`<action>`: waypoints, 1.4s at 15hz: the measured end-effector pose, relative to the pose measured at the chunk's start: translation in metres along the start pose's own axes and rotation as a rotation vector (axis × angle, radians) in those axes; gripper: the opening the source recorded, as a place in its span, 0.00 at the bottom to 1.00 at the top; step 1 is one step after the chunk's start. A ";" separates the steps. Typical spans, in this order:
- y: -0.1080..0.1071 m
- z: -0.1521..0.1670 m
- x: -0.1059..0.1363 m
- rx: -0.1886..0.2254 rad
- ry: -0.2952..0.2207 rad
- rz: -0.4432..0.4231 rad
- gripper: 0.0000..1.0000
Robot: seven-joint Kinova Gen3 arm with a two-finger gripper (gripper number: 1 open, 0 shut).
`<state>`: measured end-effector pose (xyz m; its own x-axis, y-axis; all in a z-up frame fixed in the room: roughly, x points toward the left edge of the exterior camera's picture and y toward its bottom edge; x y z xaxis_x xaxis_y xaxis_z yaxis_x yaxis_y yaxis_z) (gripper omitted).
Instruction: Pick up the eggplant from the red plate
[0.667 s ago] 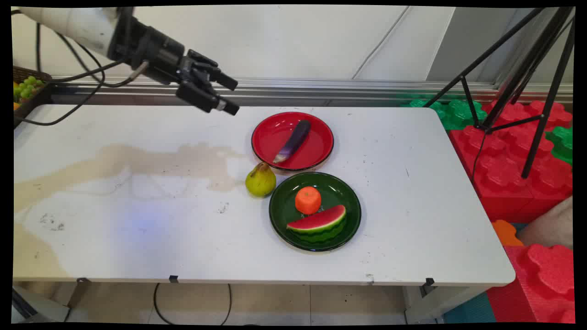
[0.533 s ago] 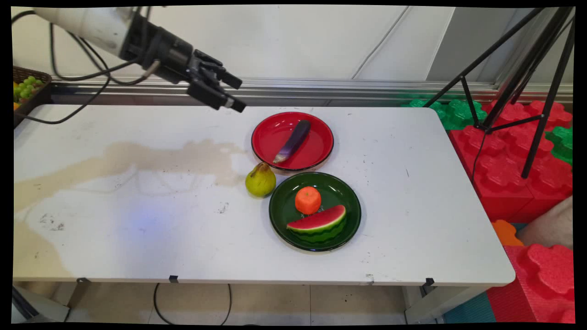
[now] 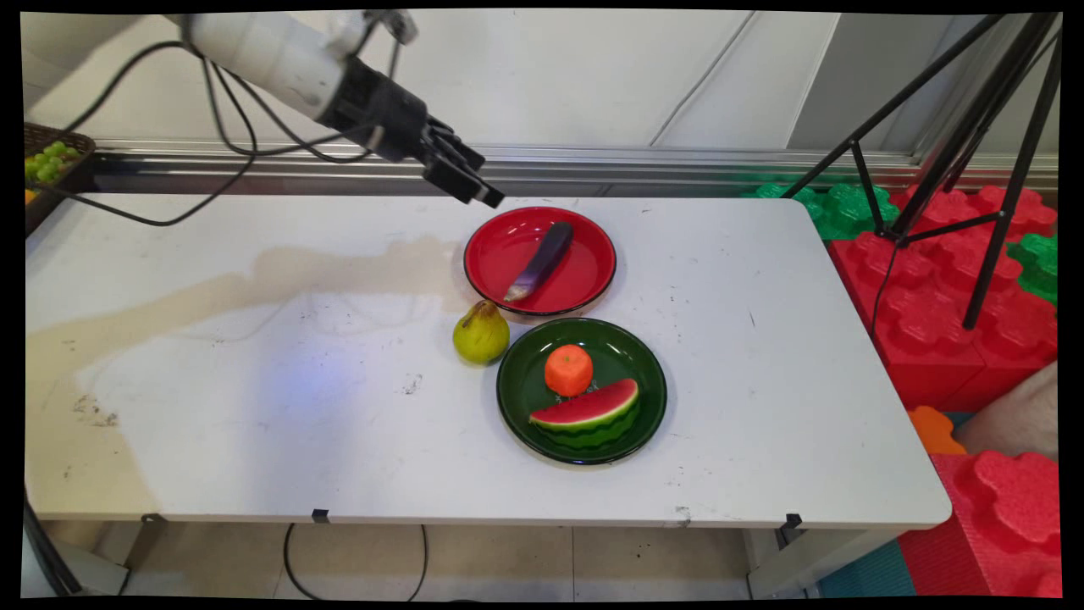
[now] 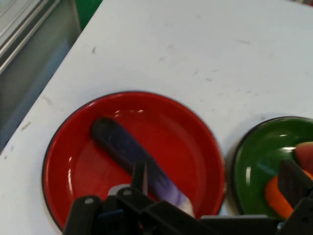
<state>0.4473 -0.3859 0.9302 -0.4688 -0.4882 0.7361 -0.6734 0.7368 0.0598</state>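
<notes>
The eggplant point(image 3: 543, 257) lies in the red plate point(image 3: 586, 281) near the counter's far edge, orange point(image 3: 568, 369) and watermelon slice point(image 3: 588, 413) in the green plate point(image 3: 518, 388), tool point(image 3: 478, 180) released, empty.

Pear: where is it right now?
In the main view the pear stands on the bare table, left of the green plate and below the red plate's left rim.

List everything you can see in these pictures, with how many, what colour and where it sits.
red plate: 1, red, table's far middle
eggplant: 1, purple, lying on the red plate
green plate: 1, dark green, nearer than the red plate
orange: 1, orange, on the green plate
watermelon slice: 1, red and green, on the green plate
pear: 1, yellow-green, on the table beside both plates
table: 1, white, stained
foam blocks: several, red and green, right of the table
tripod: 1, black, right
basket of fruit: 1, far left
gripper: 1, black, open, above the red plate's far left rim
</notes>
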 end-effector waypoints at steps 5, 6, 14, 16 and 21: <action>-0.014 0.051 -0.002 0.034 -0.065 -0.056 1.00; -0.016 0.062 -0.003 0.037 -0.078 -0.068 1.00; -0.026 0.116 -0.008 0.070 -0.147 -0.146 1.00; -0.028 0.127 -0.009 0.082 -0.164 -0.169 1.00; -0.031 0.154 -0.014 0.108 -0.210 -0.228 1.00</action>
<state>0.3866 -0.4738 0.8146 -0.3987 -0.7293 0.5560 -0.8263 0.5487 0.1271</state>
